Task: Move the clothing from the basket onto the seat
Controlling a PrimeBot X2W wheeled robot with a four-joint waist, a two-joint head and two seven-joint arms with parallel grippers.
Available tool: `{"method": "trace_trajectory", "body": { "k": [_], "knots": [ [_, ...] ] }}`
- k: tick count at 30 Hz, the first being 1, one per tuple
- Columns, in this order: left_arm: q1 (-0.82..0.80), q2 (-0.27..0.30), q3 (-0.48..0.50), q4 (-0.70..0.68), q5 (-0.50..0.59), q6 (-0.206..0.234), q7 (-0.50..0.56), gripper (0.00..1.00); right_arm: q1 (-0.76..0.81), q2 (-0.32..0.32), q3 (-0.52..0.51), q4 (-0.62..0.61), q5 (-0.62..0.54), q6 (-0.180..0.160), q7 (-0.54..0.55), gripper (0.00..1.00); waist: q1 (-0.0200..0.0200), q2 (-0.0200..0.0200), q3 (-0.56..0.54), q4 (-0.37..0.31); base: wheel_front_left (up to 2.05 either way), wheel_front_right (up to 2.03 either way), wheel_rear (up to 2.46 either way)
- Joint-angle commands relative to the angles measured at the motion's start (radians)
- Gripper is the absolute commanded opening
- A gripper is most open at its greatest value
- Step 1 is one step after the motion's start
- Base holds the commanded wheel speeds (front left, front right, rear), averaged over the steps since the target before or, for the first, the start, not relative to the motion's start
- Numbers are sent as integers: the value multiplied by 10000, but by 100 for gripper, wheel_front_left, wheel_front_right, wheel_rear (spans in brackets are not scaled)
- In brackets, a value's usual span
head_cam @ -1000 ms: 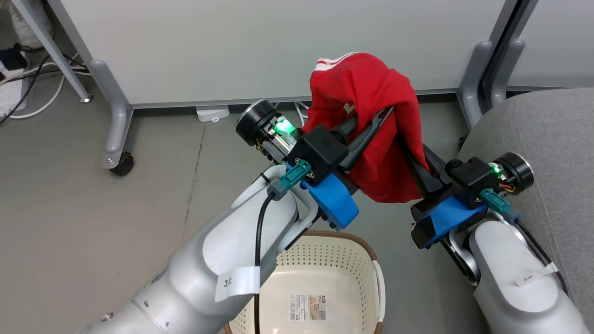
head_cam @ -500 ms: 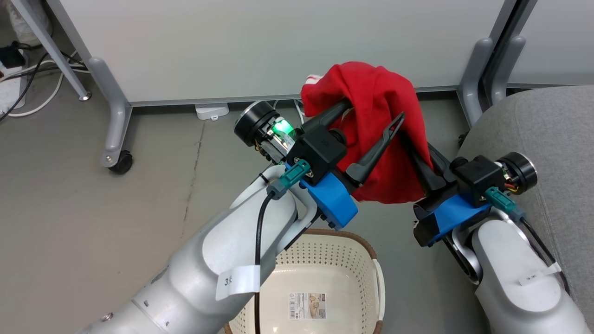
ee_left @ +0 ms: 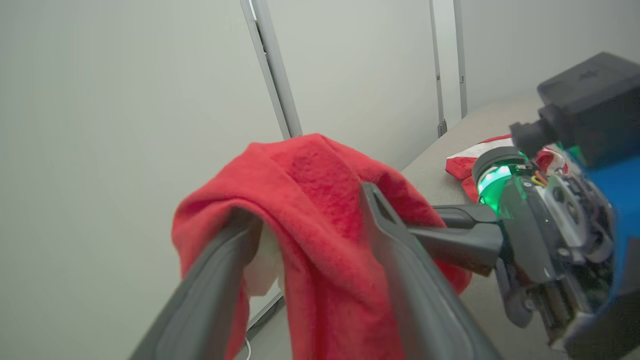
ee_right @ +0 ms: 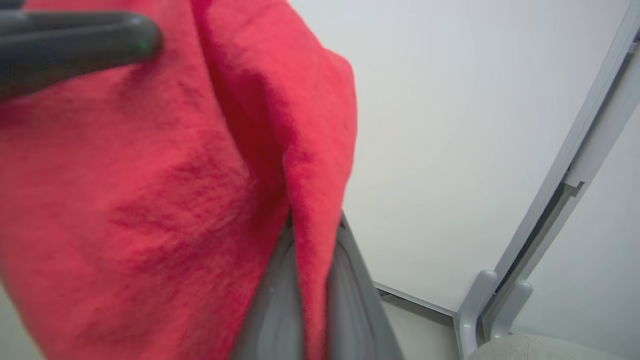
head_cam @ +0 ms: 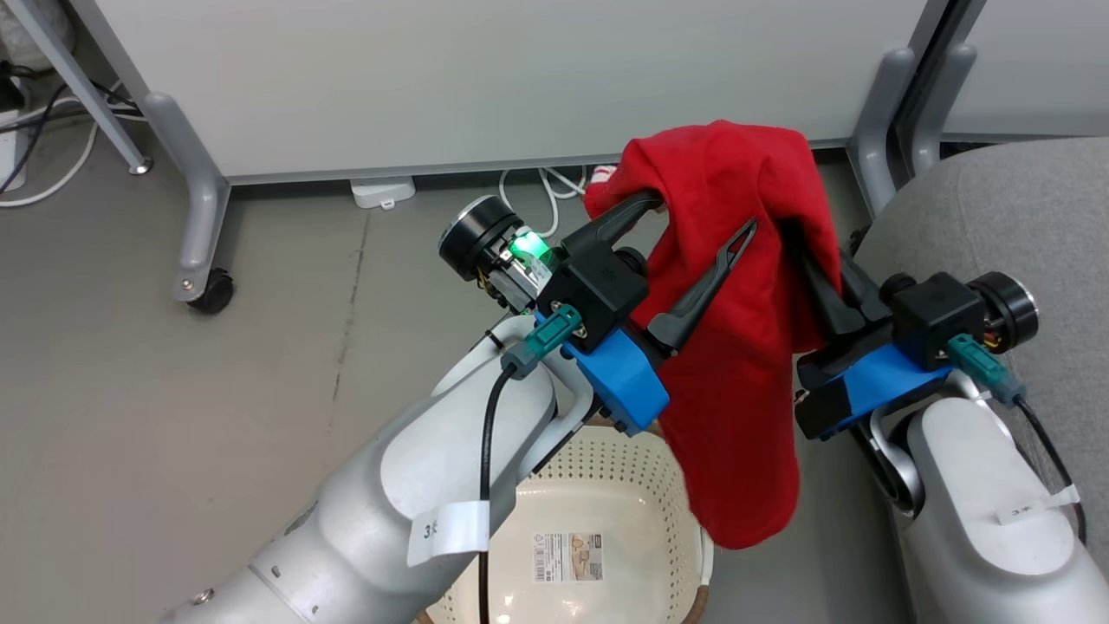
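1. Location: the red garment (head_cam: 736, 364) hangs in the air between the two grippers, just left of the seat (head_cam: 996, 217); its lower end dangles over the right rim of the basket (head_cam: 598, 451); a second red garment (ee_left: 472, 156) with white trim lies on the seat.
2. Finger state: the left gripper (head_cam: 702, 212) stands with its fingers wide apart and grips nothing; a fold of cloth drapes over one finger, and the other finger lies bare across the front of the cloth; the right gripper (ee_right: 312, 235) has its fingers together, clamped on a fold near the top of the garment.
3. Handling: treat the garment as light, limp and soft; expect it to swing and trail below the hold; it is not fragile; the napped surface will probably cling to the fingers rather than slide.
4. Hold point: keep the hold on the bunched fold in the right gripper; a bunched fold should hold more securely than a single edge.
5. Edges: free the fold draped over the left finger before you carry, or it may drag; draw that gripper back along its own fingers; raise the hanging end above the basket rim and above the rounded seat edge.
6. Open room: the floor (head_cam: 217, 390) to your left is open; the partition (head_cam: 520, 78) stands close behind the garment; a partition leg (head_cam: 869, 143) stands near the far corner of the seat; route the garment rightward over the near seat edge.
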Motion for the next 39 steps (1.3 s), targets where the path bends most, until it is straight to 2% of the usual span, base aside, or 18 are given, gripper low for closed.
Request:
{"method": "trace_trajectory", "body": {
  "k": [1, 12, 24, 39],
  "knots": [
    [101, 6, 21, 15, 19, 38, -45, 100, 124, 15, -40, -47, -26, -2, -3, 0, 0, 0, 74, -51, 0, 0, 0],
    [-167, 69, -2, -32, 146, 58, -46, 100, 27, -53, -1259, -491, -82, -2, -4, 0, 0, 0, 924, -743, 0, 0, 0],
    [-524, 126, -178, -30, 347, -15, -38, 100, 145, -61, -2972, -996, -130, -2, -6, 0, 0, 0, 1761, -1942, 0, 0, 0],
    [-640, 81, -578, -55, 595, -101, -37, 100, 1129, 269, -4681, -1628, -181, -2, -6, 0, 0, 0, 2496, -3317, 0, 0, 0]
  ]
}}
